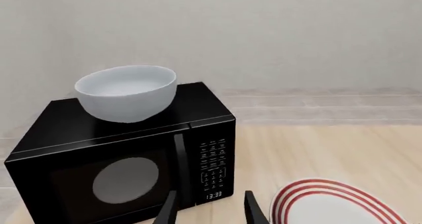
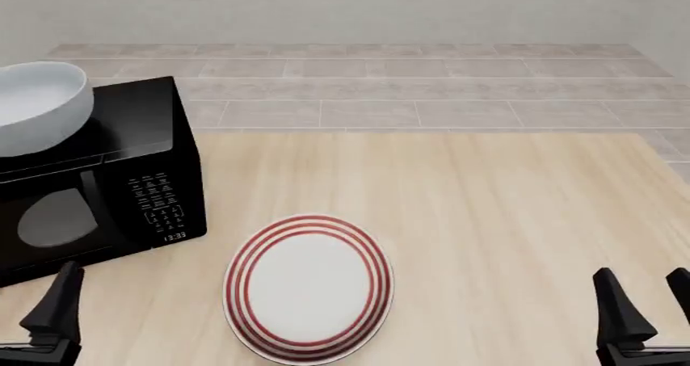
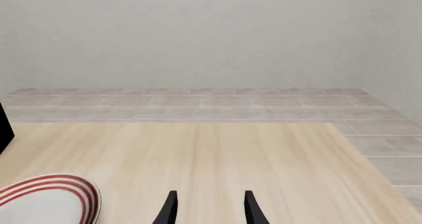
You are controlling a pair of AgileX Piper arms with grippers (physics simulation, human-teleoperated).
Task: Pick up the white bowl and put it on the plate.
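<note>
- Where the black microwave (image 2: 92,180) stands at the table's far-left part, one white bowl (image 2: 38,107) sits upright on its roof, near the middle of the top; front view cuts the bowl off at the frame edge. Left wrist view shows it whole (image 1: 126,92), hollow up, nothing inside.
- One plate (image 2: 309,288), three red rings round the rim, lies flat on the table (image 2: 506,212) near the front edge, just right of the microwave's front corner and apart from it. Bare centre. Seen partly in both wrist views (image 1: 336,204) (image 3: 49,199).
- One microwave: door shut, round window (image 1: 125,180), keypad on the right with a lit display reading 13:33 (image 1: 214,196).
- Two grippers, both low at the near edge, well apart from bowl and plate.
- Left gripper (image 1: 209,209): fingers parted, nothing between them; points toward the microwave's front. Front view shows only one finger (image 2: 60,305).
- Right gripper (image 2: 647,305): fingers spread, holding nothing, over bare wood right of the plate (image 3: 209,209).
- Beyond the table: grey tiled floor (image 2: 356,83) and pale wall.
</note>
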